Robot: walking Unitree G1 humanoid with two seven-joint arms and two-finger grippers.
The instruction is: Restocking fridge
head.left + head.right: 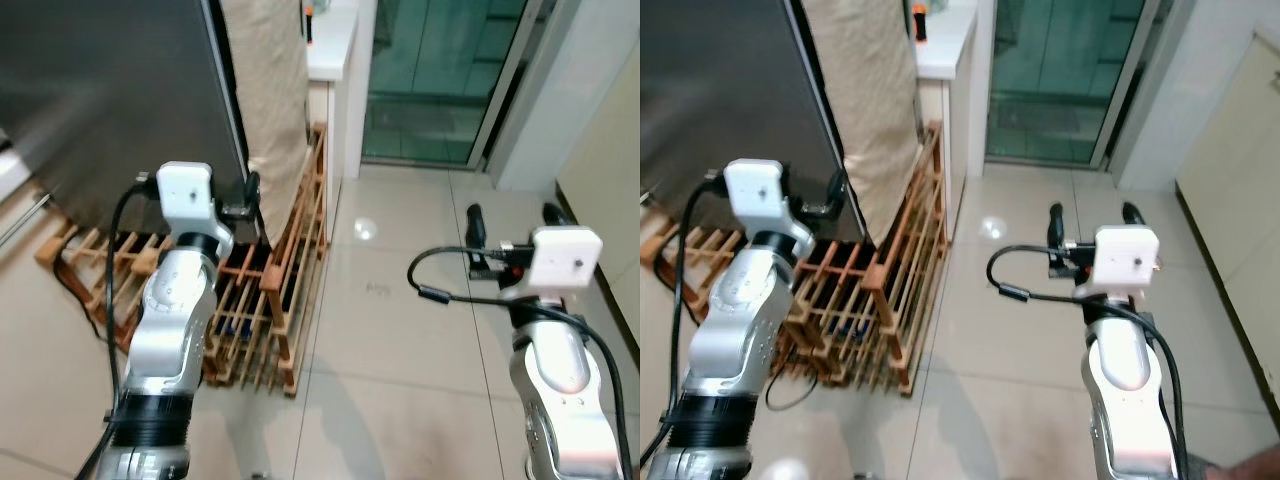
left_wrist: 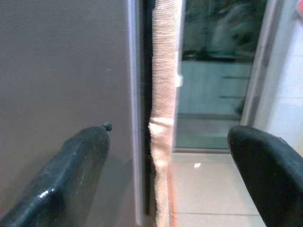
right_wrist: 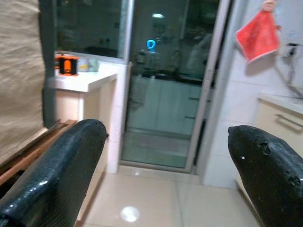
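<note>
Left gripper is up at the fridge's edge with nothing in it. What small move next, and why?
Probably ease the left gripper forward so its open fingers straddle the right edge of the dark grey fridge door, then close and pull. In the left wrist view that edge and the beige cloth beside it sit between the fingers, untouched. The right gripper hangs open and empty over the tiled floor.

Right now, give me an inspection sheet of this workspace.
Surface: pale tiled floor, glossy, with a light reflection.
Job's things: grey fridge door, shut as far as can be seen; no groceries seen.
Clutter: wooden racks on the floor beside the fridge; beige cloth hanging next to it.
Grippers: left gripper open, at the fridge door's edge; right gripper open, over the floor, holding nothing.
Cables: black cable looping off the right wrist; another along the left arm.
Surroundings: white counter with an orange item; glass door; red cloth hanging.
</note>
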